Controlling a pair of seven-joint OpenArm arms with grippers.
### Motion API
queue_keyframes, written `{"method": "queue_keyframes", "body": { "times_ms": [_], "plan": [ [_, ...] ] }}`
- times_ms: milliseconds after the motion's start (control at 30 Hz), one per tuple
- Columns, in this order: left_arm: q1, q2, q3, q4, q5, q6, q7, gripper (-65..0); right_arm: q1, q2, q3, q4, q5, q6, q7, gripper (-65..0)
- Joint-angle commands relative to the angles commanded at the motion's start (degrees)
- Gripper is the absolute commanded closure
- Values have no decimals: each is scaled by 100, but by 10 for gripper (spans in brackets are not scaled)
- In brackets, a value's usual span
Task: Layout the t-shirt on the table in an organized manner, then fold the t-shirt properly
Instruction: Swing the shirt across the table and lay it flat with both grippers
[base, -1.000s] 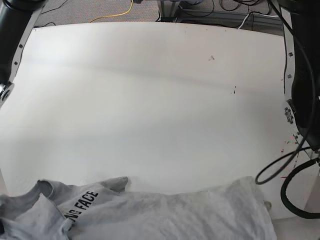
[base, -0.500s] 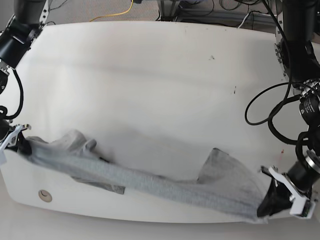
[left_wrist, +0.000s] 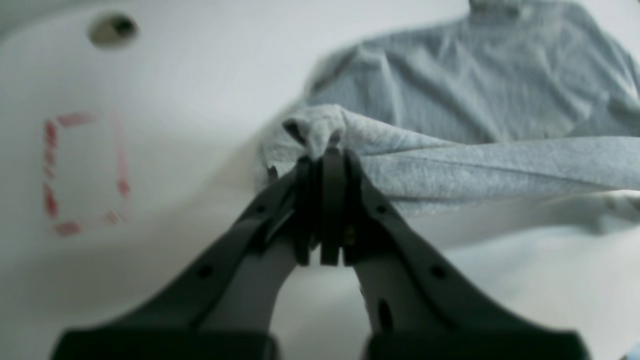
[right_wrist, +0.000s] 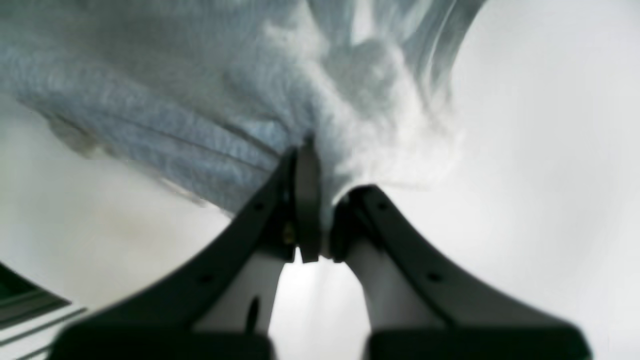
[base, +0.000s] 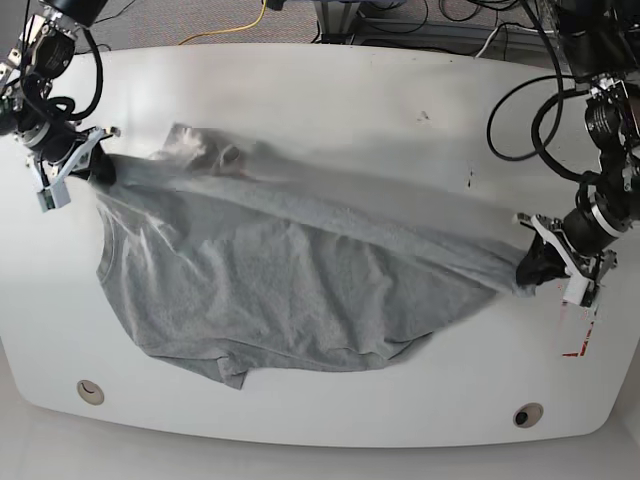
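Note:
The grey t-shirt (base: 270, 280) is stretched across the white table (base: 330, 90), one edge pulled taut between both grippers and the rest draping toward the front edge. In the base view, my right gripper (base: 92, 165) at the far left is shut on a bunched shirt corner. My left gripper (base: 528, 270) at the right is shut on the opposite corner. The left wrist view shows the left gripper (left_wrist: 325, 152) pinching a fabric fold of the t-shirt (left_wrist: 475, 100). The right wrist view shows the right gripper (right_wrist: 320, 200) clamped on the gathered t-shirt (right_wrist: 200, 100). No lettering is visible.
Two grommet holes (base: 90, 391) (base: 527, 413) sit near the table's front edge. A red dashed rectangle (left_wrist: 85, 172) lies beside my left gripper, and red marks (base: 578, 345) show at the right edge. Cables (base: 520, 110) hang off the right arm.
Both grippers have moved away from the front edge toward the back, keeping hold of the shirt. The shirt has gone from a narrow twisted band to a wide spread sheet.

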Motion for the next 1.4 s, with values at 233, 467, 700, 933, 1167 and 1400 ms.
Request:
{"method": "queue_keyframes", "body": {
  "times_ms": [233, 467, 700, 933, 1167, 1400],
  "plan": [
    [958, 0, -114, -18, 26, 0, 0, 0, -580, -255, 0, 193, -26, 0, 0, 0],
    [1899, -62, -255, -26, 62, 9, 0, 0, -976, -281, -35, 167, -26, 0, 35, 0],
    [2400, -176, -255, -26, 554, 9, 0, 0, -1160, -290, -35, 158, -149, 0, 35, 0],
    [2514, -185, -255, -18, 888, 9, 0, 0, -1160, -448, 0, 193, -607, 0, 35, 0],
    [2927, -352, -264, -35, 1169, -9, 0, 0, -1345, -475, 0, 193, -712, 0, 44, 0],
    [2989, -352, -343, -35, 1178, -668, 0, 0, -1327, -484, 0, 193, -695, 0, 44, 0]
  ]
}}
